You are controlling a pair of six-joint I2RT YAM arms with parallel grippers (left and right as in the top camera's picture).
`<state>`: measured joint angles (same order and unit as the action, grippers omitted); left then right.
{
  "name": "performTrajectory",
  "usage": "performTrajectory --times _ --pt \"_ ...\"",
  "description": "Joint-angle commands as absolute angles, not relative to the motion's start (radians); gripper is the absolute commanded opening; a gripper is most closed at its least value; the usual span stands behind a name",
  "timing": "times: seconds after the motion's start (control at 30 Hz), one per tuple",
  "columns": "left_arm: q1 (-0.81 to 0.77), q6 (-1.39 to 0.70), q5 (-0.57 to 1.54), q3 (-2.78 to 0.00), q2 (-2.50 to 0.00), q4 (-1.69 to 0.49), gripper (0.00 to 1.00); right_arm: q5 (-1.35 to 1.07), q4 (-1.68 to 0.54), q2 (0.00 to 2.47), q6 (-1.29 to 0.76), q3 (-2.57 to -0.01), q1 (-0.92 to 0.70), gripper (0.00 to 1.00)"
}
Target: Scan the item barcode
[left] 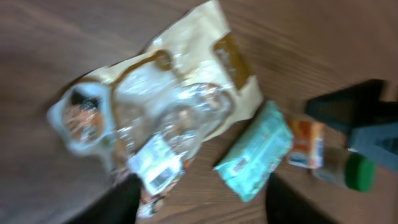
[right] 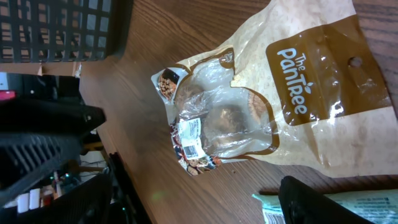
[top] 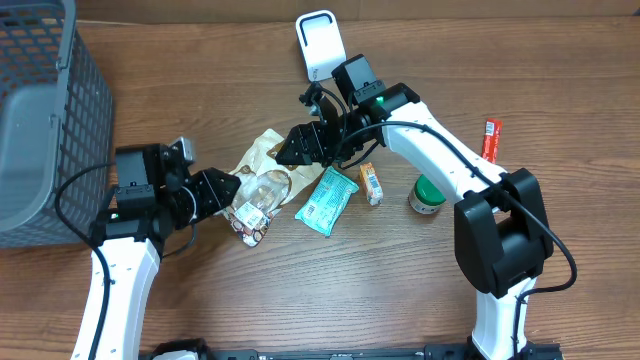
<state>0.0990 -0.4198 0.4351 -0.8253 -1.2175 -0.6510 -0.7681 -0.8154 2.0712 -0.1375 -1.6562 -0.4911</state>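
Overhead view: left gripper (top: 230,192) sits at one end of the snack bag (top: 262,178) and right gripper (top: 298,146) at the opposite end. The bag lies flat on the wooden table (top: 400,290) between the two.

Left wrist view is blurred. The left jaws stand well apart and grip nothing. The bag's clear end lies just ahead, close by one finger; cannot tell if it touches.

Right wrist view: right jaws are spread wide with nothing between them. The bag lies ahead of them, printed tan top to one side and clear cookie window to the other. The white barcode label (right: 189,140) faces up on the clear part, at the end farthest from the right gripper and nearest the left one.

White scanner (top: 320,45) stands near the right gripper, on its far side from the bag. Teal packet (top: 328,200) lies just beside the bag, close under the right gripper. Small orange box (top: 371,183) is just beyond the packet, then the green-lidded jar (top: 428,195), and the red stick (top: 490,140) farther out. Grey basket (top: 40,120) is well apart from the bag, behind the left gripper.
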Motion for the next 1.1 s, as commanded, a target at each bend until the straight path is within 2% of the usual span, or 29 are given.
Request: performTrajectory --times 0.0,0.27,0.73,1.07 --pt "0.104 -0.419 0.313 -0.842 -1.233 -0.688 0.67 -0.67 -0.813 2.056 -0.126 -1.667 -0.516 0.87" --pt "0.102 -0.419 0.31 -0.838 -1.392 -0.69 0.67 -0.339 -0.753 2.061 -0.195 -1.649 -0.6 0.86" --pt "0.076 -0.452 0.36 -0.838 -1.66 -0.517 0.67 -0.226 -0.727 2.09 -0.209 -1.648 -0.617 0.86" --pt "0.071 -0.453 0.355 -0.838 -1.711 -0.469 0.5 -0.225 -0.696 2.09 -0.21 -1.624 -0.617 0.86"
